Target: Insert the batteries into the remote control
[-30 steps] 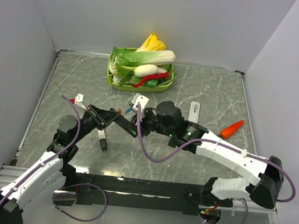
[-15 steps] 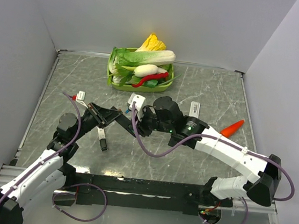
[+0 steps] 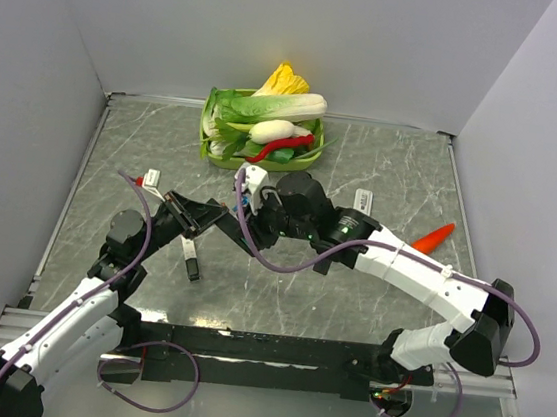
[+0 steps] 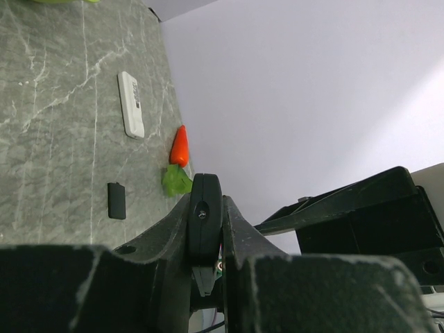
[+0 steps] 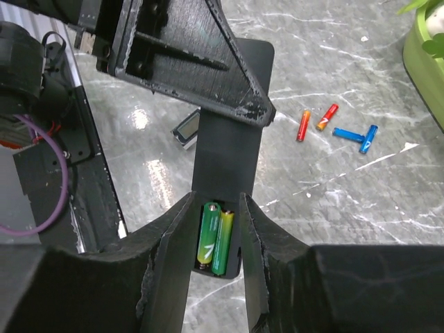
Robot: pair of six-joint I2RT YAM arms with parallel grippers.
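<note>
We run two arms of one build: white shells cover the long links of the left arm (image 3: 66, 320) and the right arm (image 3: 422, 275), with black housings at every joint. A purple cable (image 3: 264, 263) hangs in loose loops along each arm, and more of it coils by the black base rail (image 3: 273, 349) at the bottom of the frame. Our left claw (image 4: 207, 222) and right claw (image 5: 216, 208) have matte black fingers (image 5: 173, 243), grainy, their edges scuffed pale.
</note>
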